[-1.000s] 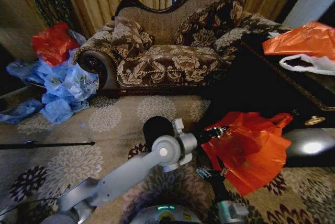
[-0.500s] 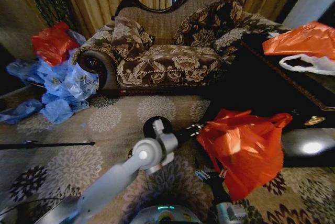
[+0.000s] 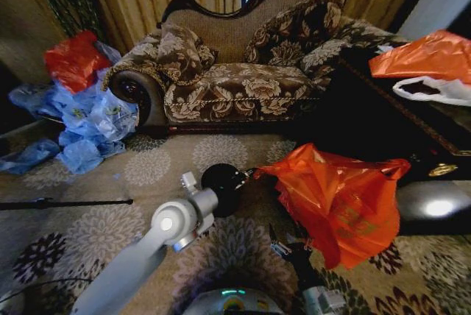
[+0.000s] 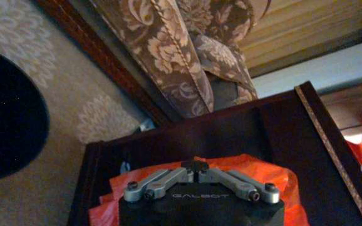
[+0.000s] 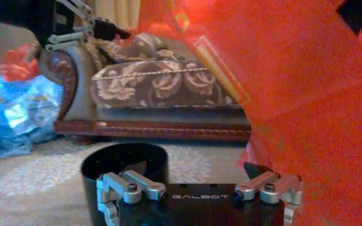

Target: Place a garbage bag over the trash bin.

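where "galbot" marks the left end effector (image 4: pixel 197 165), it pinches the garbage bag (image 4: pixel 250 168).

Dim, warm room — soft blur, edges bowed, one glare patch.

The small black cylindrical trash bin (image 3: pixel 223 182) stands on the patterned carpet (image 3: pixel 147 175) before the brown floral sofa (image 3: pixel 243 72). The thin crinkly red-orange plastic garbage bag (image 3: pixel 335 201) hangs just right of it. A heap of blue plastic bags (image 3: pixel 88 124) lies left of the sofa.
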{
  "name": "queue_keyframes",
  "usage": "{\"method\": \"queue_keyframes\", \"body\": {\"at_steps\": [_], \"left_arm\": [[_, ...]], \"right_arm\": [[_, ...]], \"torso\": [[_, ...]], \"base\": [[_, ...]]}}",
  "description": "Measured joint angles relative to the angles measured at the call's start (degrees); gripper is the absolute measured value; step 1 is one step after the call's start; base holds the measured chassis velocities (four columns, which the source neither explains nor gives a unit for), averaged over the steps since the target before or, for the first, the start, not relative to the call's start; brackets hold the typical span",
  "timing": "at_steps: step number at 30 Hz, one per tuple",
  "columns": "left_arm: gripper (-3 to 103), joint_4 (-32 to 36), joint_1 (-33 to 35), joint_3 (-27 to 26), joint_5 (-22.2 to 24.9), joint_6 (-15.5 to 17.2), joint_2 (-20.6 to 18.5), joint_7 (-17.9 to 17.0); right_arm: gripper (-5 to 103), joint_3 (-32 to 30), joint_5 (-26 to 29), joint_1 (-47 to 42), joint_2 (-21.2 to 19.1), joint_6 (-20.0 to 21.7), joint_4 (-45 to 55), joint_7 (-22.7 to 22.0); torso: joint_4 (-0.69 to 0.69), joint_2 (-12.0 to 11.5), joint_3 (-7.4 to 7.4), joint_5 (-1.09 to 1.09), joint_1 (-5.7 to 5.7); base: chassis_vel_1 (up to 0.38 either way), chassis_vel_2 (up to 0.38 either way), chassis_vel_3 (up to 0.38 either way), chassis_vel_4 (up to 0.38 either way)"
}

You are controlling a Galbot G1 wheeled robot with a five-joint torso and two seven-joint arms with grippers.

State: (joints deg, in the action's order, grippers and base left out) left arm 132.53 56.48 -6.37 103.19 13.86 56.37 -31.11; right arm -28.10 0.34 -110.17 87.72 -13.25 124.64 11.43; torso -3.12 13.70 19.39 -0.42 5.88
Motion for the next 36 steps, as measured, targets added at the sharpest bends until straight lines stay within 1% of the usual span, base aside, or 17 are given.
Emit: {"method": "queue_keyframes", "body": {"at_steps": [1, 2, 3, 4, 6, 7, 8, 11, 15, 17, 19, 21, 23, 24, 27, 32, 36], "left_arm": [[0, 0.19, 0.54, -0.68, 0.07, -0.14, -0.3, 0.06], [0, 0.19, 0.54, -0.68, 0.07, -0.14, -0.3, 0.06], [0, 0.27, 0.75, -1.0, 0.09, -0.25, -0.45, 0.08], [0, 0.38, 1.0, -1.44, 0.1, -0.4, -0.65, 0.09], [0, 0.41, 1.06, -1.61, 0.12, -0.46, -0.72, 0.09], [0, 0.46, 1.24, -2.22, 0.24, -0.6, -0.83, 0.09], [0, 0.47, 1.36, -2.68, 0.4, -0.65, -0.88, 0.09], [0, 0.53, 1.76, -3.94, 0.79, -0.74, -1.08, 0.07], [0, 1.03, 3.48, -6.99, 1.82, -0.9, -2.86, 0.06], [0, 1.13, 3.85, -7.67, 2.05, -0.93, -3.27, 0.07], [0, 1.24, 4.98, -10.2, 3.05, -0.97, -4.53, 0.12], [0, 1.25, 5.3, -11.16, 3.52, -0.99, -4.97, 0.14], [0, 1.24, 6.01, -13.72, 4.88, -1.12, -6.24, 0.24], [0, 1.24, 6.01, -13.72, 4.88, -1.12, -6.24, 0.24], [0, 0.96, 6.21, -16.15, 6.56, -1.2, -7.5, 0.32], [0, 0.5, 6.34, -18.22, 7.7, -1.52, -8.12, 0.3], [0, -1.23, 6.37, -21.01, 8.7, -1.83, -8.6, 0.12]], "right_arm": [[100, -0.03, 0.38, -0.19, -0.23, -0.47, 0.11, 1.15], [100, -0.03, 0.38, -0.19, -0.23, -0.47, 0.11, 1.15], [100, -0.08, 0.85, -0.28, -0.36, -0.71, 0.23, 2.04], [100, -0.2, 1.49, -0.34, -0.53, -1.15, 0.36, 3.6], [100, -0.26, 1.67, -0.35, -0.57, -1.35, 0.39, 4.2], [100, -0.34, 1.84, -0.35, -0.59, -1.73, 0.51, 5.41], [100, -0.34, 1.84, -0.36, -0.53, -1.85, 0.53, 5.69], [100, -0.31, 1.76, -0.41, -0.3, -2.19, 0.53, 5.98], [100, -0.29, 1.53, -0.55, -0.2, -2.88, 0.08, 6.14], [100, -0.29, 1.51, -0.54, -0.21, -2.96, -0.03, 6.14], [100, -0.28, 1.51, -0.33, -0.26, -3.03, -0.2, 6.16], [100, -0.25, 1.51, -0.23, -0.3, -3.04, -0.26, 6.17], [100, -0.21, 1.61, -0.02, -0.48, -3.15, -0.48, 6.44], [100, -0.21, 1.61, -0.02, -0.48, -3.15, -0.48, 6.44], [100, -0.14, 1.74, 0.07, -0.64, -3.45, -0.63, 6.82], [100, -0.12, 2.15, 0.09, -0.65, -3.99, -0.74, 7.52], [100, -0.24, 2.74, 0.2, -0.88, -4.61, -0.94, 8.14]], "torso": [[-0.01, 0.0, 0.0, 0.0, 0.0], [-0.01, 0.0, 0.0, 0.0, 0.0], [-0.01, 0.0, 0.0, 0.01, 0.0], [-0.01, 0.0, 0.0, 0.0, 0.0], [0.0, 0.0, 0.0, 0.0, 0.0], [-0.01, 0.0, 0.0, 0.0, 0.0], [-0.01, 0.0, 0.0, 0.0, 0.0], [-0.01, 0.0, 0.0, 0.0, 0.0], [-0.01, 0.0, 0.0, 0.01, 0.0], [-0.01, 0.0, 0.0, 0.01, 0.0], [0.0, 0.0, 0.0, 0.0, 0.0], [0.0, 0.0, 0.0, 0.0, 0.0], [0.0, 0.0, 0.0, 0.0, 0.0], [0.0, 0.0, 0.0, 0.0, 0.0], [-0.01, 0.0, 0.0, 0.0, 0.0], [-0.01, 0.0, 0.0, 0.0, 0.0], [-0.01, 0.0, 0.0, 0.0, 0.0]], "base": [[0.0, 0.0, 0.0, 0.0], [0.0, 0.0, 0.0, 0.0], [0.0, 0.0, 0.0, 0.0], [0.0, 0.0, 0.0, 0.0], [0.0, 0.0, 0.0, 0.0], [0.0, 0.0, 0.0, 0.0], [0.0, 0.0, 0.0, 0.0], [0.0, 0.0, 0.0, 0.0], [0.0, 0.0, 0.0, 0.0], [0.0, 0.0, 0.0, 0.0], [0.0, 0.0, 0.0, 0.0], [0.0, 0.0, 0.0, 0.0], [0.0, 0.0, 0.0, 0.0], [0.0, 0.0, 0.0, 0.0], [0.0, 0.0, 0.0, 0.0], [0.0, 0.0, 0.0, 0.0], [0.0, 0.0, 0.0, 0.0]]}}
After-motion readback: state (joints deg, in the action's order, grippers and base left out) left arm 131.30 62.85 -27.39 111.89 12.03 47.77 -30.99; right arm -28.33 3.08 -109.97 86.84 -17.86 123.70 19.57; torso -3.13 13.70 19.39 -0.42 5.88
